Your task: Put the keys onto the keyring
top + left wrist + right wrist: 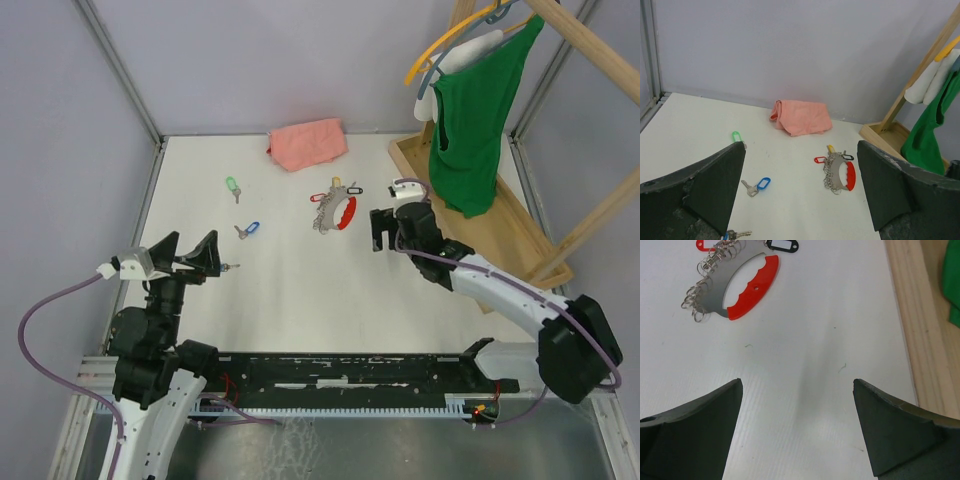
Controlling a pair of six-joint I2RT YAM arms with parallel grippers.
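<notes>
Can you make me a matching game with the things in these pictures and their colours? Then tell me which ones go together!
Things:
1. folded cloth
2. hanging shirt
3. keyring handle
4. tag on the middle key of the three loose ones

Colours:
A. red
B. blue
C. green
D. pink

Right pairs: 1-D, 2-C, 3-A, 4-B.
</notes>
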